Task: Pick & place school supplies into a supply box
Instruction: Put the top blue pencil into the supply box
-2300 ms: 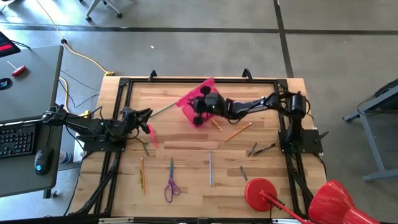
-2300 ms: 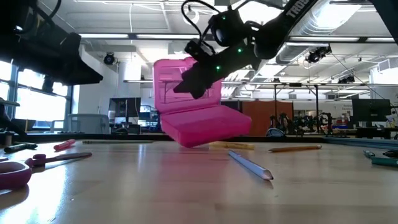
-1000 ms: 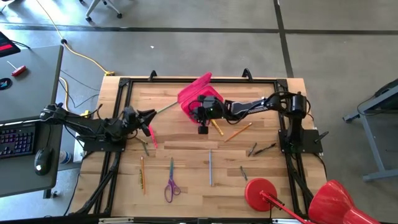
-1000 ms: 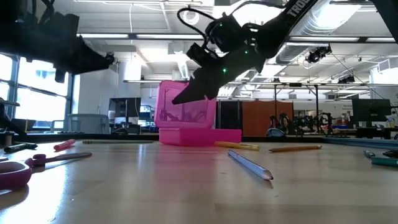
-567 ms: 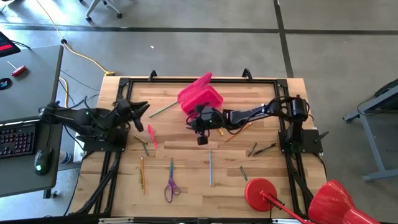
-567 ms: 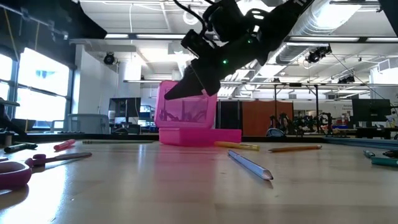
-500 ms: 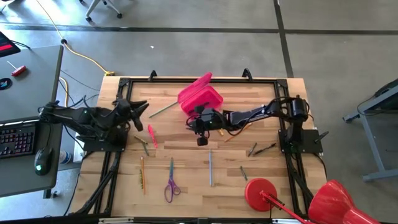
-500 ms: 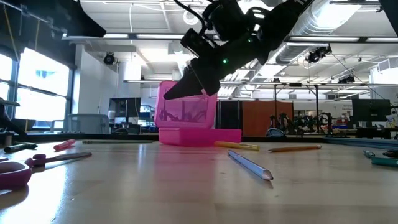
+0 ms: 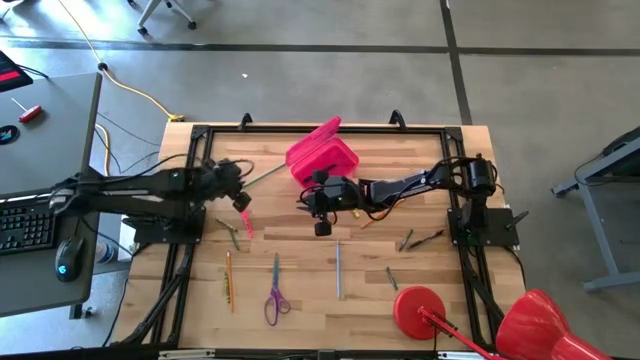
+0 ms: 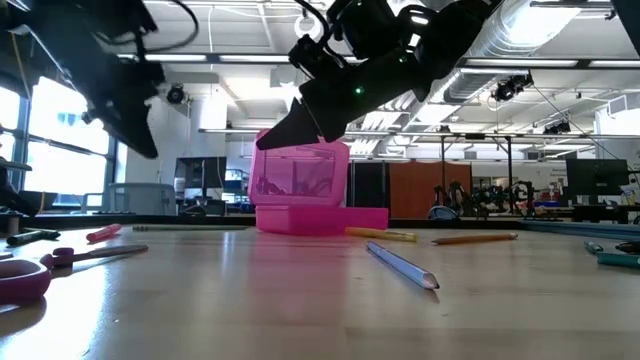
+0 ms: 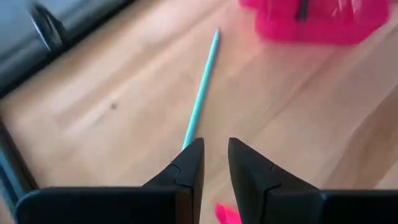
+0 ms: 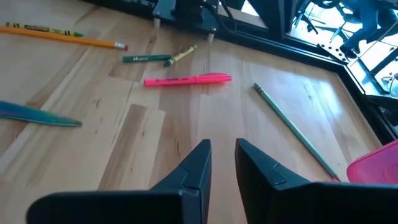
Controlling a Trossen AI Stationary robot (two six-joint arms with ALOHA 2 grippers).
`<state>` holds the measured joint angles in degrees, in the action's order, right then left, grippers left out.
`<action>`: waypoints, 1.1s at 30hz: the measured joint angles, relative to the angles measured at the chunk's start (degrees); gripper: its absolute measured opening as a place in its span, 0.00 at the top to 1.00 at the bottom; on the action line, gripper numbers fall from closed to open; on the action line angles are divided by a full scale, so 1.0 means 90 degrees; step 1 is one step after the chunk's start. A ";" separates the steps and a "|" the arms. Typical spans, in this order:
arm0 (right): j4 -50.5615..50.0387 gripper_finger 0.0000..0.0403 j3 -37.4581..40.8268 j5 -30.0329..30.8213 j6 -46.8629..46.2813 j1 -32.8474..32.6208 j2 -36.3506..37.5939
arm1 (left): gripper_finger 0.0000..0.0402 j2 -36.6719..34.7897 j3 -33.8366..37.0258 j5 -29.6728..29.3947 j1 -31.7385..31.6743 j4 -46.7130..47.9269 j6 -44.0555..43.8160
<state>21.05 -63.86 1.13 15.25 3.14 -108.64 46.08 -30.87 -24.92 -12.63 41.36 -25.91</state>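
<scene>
Over the worktop's left side, the left end effector (image 9: 238,172), fingers narrowly parted and empty, should descend squarely astride the green pencil (image 9: 262,174) near the pink supply box (image 9: 322,155).

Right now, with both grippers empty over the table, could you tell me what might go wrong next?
1. The left gripper hovers above the pink pen, close to the green pencil; a descent could knock either.
2. The bright pink plastic supply box stands with its lid upright; the right gripper nearby could tip it.
</scene>
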 joint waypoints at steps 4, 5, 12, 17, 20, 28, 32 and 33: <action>-0.0026 0.87 0.0000 -0.0002 -0.0040 0.0000 0.0000 | 0.74 0.0619 -0.0002 0.1037 -0.1012 0.0023 0.0718; -0.0027 0.87 0.0000 0.0000 -0.0098 0.0000 0.0000 | 0.74 0.0766 -0.0001 0.1254 -0.1249 0.0010 0.0841; -0.0217 0.88 0.0000 -0.0009 -0.0146 -0.0005 0.0000 | 0.74 0.1563 -0.0005 0.2407 -0.2426 -0.0267 0.1384; -0.0405 0.88 0.0000 -0.0010 -0.0146 -0.0005 0.0000 | 0.74 0.2004 -0.0005 0.2425 -0.2802 -0.0263 0.1399; -0.0513 0.88 0.0000 -0.0008 -0.0146 -0.0005 0.0000 | 0.74 0.2195 -0.0005 0.2376 -0.2883 -0.0298 0.1401; -0.0653 0.88 0.0000 -0.0010 -0.0146 -0.0005 0.0000 | 0.74 0.2536 -0.0005 0.2329 -0.2889 -0.0625 0.1567; -0.0701 0.88 0.0000 -0.0010 -0.0146 -0.0005 0.0000 | 0.74 0.2713 -0.0003 0.2325 -0.2889 -0.0526 0.1566; -0.0704 0.88 0.0000 -0.0009 -0.0146 -0.0005 0.0000 | 0.74 0.2751 -0.0002 0.2323 -0.2889 -0.0529 0.1566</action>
<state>14.72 -63.86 1.05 13.93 3.09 -108.64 70.83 -30.89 -4.01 -38.63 36.60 -11.81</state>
